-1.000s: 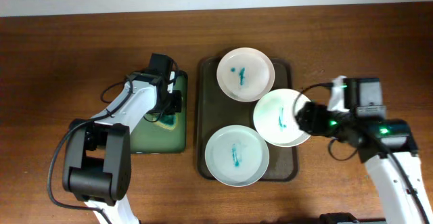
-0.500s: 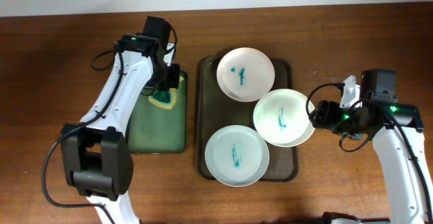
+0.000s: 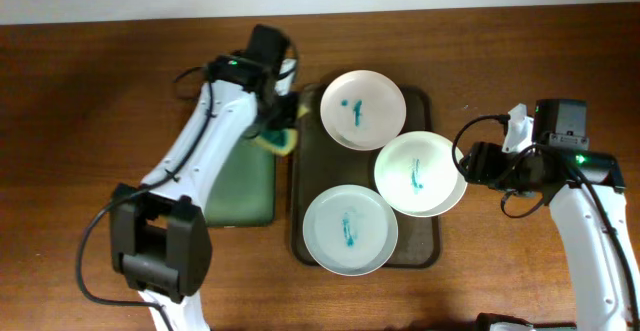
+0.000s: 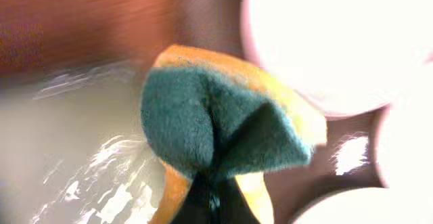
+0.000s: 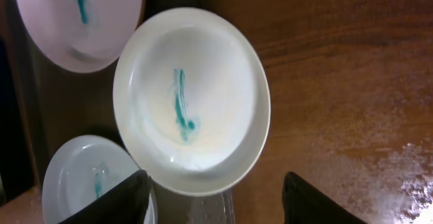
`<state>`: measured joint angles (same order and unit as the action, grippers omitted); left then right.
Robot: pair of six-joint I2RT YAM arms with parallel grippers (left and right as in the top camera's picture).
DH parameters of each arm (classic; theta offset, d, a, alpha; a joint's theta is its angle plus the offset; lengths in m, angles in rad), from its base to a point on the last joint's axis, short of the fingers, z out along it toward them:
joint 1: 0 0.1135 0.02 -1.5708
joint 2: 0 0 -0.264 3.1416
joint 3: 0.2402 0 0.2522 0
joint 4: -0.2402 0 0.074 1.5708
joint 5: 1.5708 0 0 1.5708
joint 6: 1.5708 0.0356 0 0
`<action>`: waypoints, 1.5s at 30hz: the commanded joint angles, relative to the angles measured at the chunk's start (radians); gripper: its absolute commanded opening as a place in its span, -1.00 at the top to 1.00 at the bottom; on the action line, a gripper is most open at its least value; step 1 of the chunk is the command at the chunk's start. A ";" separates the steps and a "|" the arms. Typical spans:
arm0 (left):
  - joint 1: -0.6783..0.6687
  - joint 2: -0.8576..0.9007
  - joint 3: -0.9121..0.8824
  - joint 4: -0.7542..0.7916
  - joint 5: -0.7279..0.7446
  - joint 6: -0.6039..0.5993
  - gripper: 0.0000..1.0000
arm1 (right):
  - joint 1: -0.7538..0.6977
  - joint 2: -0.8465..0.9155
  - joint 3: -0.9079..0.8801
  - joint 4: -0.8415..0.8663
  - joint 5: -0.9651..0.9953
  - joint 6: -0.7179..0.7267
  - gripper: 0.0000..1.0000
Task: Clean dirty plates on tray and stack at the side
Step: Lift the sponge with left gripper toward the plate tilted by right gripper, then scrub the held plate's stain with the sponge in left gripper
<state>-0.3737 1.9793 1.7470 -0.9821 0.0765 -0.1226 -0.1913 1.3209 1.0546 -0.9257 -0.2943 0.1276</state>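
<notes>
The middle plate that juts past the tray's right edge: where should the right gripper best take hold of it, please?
Grip the middle plate by its right rim, coming from the right. That part overhangs the tray, likely leaving room for a finger beneath, and the open right gripper faces it.

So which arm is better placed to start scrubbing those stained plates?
Left, probably: the left gripper pinches the sponge at the tray edge, beside the top plate. The right gripper is open by the middle plate, holding nothing.

Three stained plates (image 3: 363, 109) on tray (image 3: 308, 166)
</notes>
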 commanded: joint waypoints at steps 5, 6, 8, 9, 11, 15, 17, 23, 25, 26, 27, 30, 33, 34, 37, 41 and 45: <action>-0.266 0.122 0.032 0.284 0.333 -0.157 1.00 | -0.041 0.256 0.009 0.127 -0.002 0.008 -0.11; -0.298 0.161 0.032 0.329 0.372 -0.194 1.00 | -0.048 0.284 0.009 0.145 -0.002 0.007 -0.06; -0.337 0.222 0.032 0.388 0.377 -0.266 1.00 | -0.047 0.310 0.009 0.177 -0.002 0.008 0.11; -0.351 0.248 0.032 0.397 0.377 -0.288 1.00 | -0.045 0.322 0.009 0.186 -0.002 0.008 0.35; -0.364 0.278 0.032 0.399 0.376 -0.289 1.00 | -0.045 0.341 0.008 0.185 -0.010 0.008 0.44; -0.362 0.285 0.032 0.395 0.361 -0.288 1.00 | -0.045 0.409 -0.006 0.198 -0.022 0.002 0.57; -0.360 0.285 0.032 0.387 0.361 -0.284 1.00 | -0.045 0.418 -0.007 0.198 -0.037 -0.019 0.91; -0.359 0.285 0.032 0.376 0.361 -0.266 1.00 | -0.045 0.419 -0.050 0.231 -0.036 -0.019 0.83; -0.359 0.285 0.032 0.376 0.361 -0.266 1.00 | -0.045 0.419 -0.050 0.227 -0.047 -0.019 0.92; -0.362 0.285 0.032 0.376 0.361 -0.266 1.00 | -0.045 0.419 -0.050 0.224 -0.047 -0.019 0.92; -0.375 0.287 0.032 0.377 0.341 -0.266 1.00 | -0.045 0.417 -0.050 0.223 -0.047 -0.019 0.92; -0.418 0.315 0.032 0.380 0.274 -0.295 1.00 | -0.045 0.401 -0.050 0.220 -0.055 -0.019 0.91; -0.446 0.379 0.032 0.434 0.298 -0.377 1.00 | -0.045 0.385 -0.050 0.211 -0.055 -0.019 0.91; -0.447 0.391 0.032 0.443 0.324 -0.378 1.00 | -0.045 0.384 -0.050 0.212 -0.054 -0.019 0.92; -0.459 0.396 0.032 0.500 0.466 -0.230 1.00 | -0.045 0.384 -0.050 0.210 -0.055 -0.019 0.92; -0.436 0.395 0.033 0.491 0.427 -0.220 1.00 | -0.045 0.384 -0.050 0.204 -0.062 -0.019 0.92; -0.378 0.395 0.090 0.275 -0.025 -0.227 1.00 | -0.045 0.384 -0.050 0.200 -0.062 -0.019 0.91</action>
<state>-0.7841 2.3310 1.8214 -0.6071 0.3809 -0.3668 -0.2394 1.7157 1.0111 -0.7258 -0.3317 0.1017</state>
